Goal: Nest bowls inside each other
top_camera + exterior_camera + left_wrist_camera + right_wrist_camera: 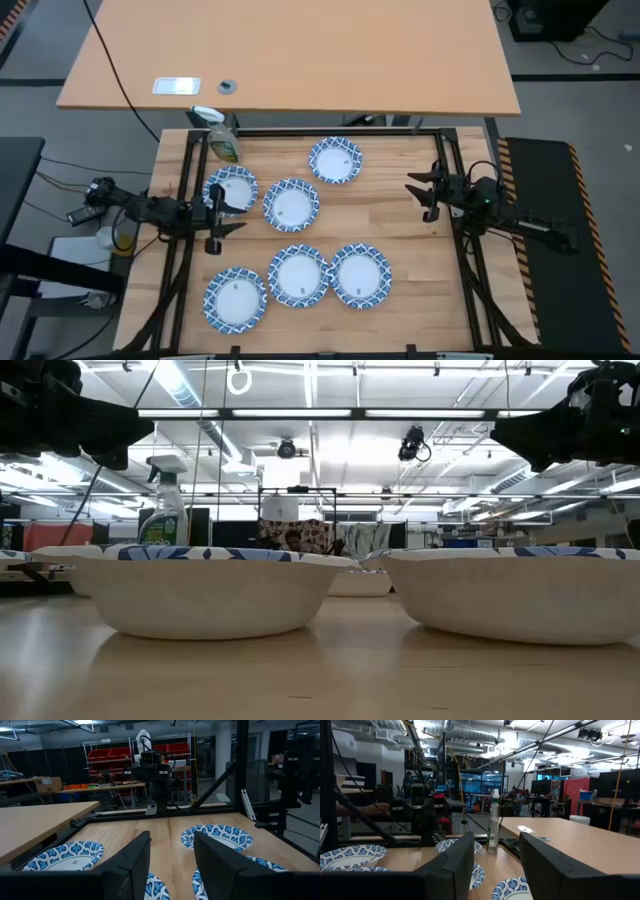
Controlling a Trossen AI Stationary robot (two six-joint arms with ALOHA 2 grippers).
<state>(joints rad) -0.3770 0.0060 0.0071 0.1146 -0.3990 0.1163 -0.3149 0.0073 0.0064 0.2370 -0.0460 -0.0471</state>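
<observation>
Six light, stiff bowls (291,205) lie unstacked; both sets of jaws hang parted and empty, the patterned rims probably the best hold.

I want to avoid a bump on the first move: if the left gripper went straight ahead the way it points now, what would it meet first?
Probably nothing soon: the left gripper sits above the bowls with fingers open and level, so its way looks free until the right gripper opposite.
</observation>
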